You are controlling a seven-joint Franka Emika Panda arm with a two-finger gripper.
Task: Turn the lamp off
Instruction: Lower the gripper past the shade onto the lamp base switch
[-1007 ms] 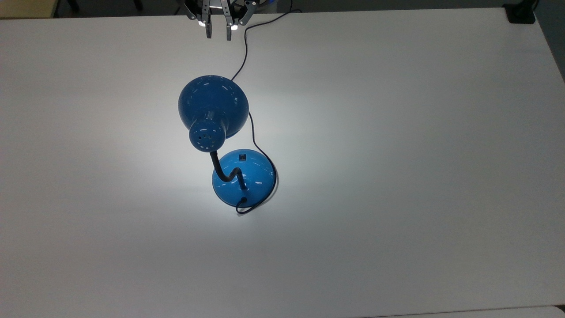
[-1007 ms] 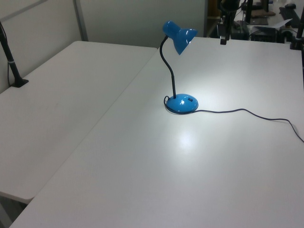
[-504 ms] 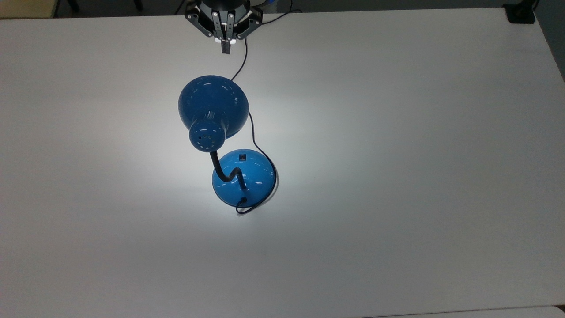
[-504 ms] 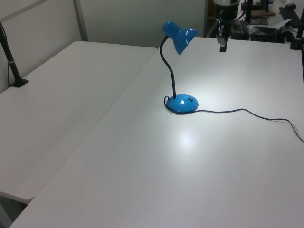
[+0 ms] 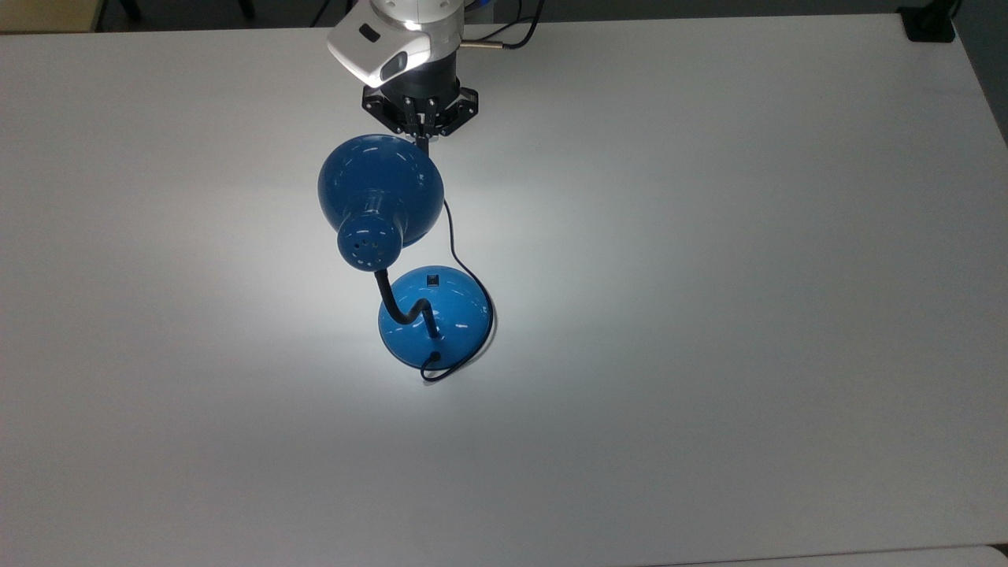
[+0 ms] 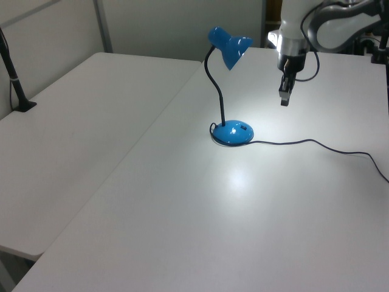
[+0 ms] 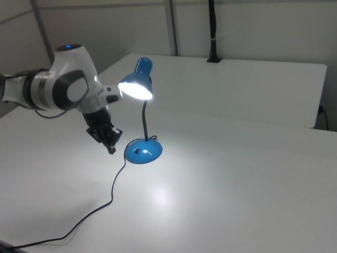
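The blue lamp (image 5: 380, 185) stands mid-table and is lit; its shade opening (image 7: 136, 89) glows and a bright patch lies on the table. Its round base (image 5: 435, 316) carries a small black switch (image 5: 432, 279), and a black gooseneck (image 6: 213, 79) joins base and shade. My gripper (image 5: 422, 142) points down just beyond the shade's far rim in the top view, fingers shut on nothing. In the left view the gripper (image 6: 284, 99) hangs above the table to the right of the base (image 6: 232, 132). In the right view the gripper (image 7: 111, 149) is just left of the base (image 7: 143, 152).
The lamp's black cord (image 5: 453, 236) runs from the base past the gripper and off the table (image 6: 340, 151). A black clamp (image 5: 929, 27) sits at the top view's upper right corner. A black post (image 6: 15, 79) stands on the neighbouring table (image 6: 73, 121).
The gripper's fingers have gone from open to shut. The arm has come almost straight down beside the lamp. The lamp stays lit.
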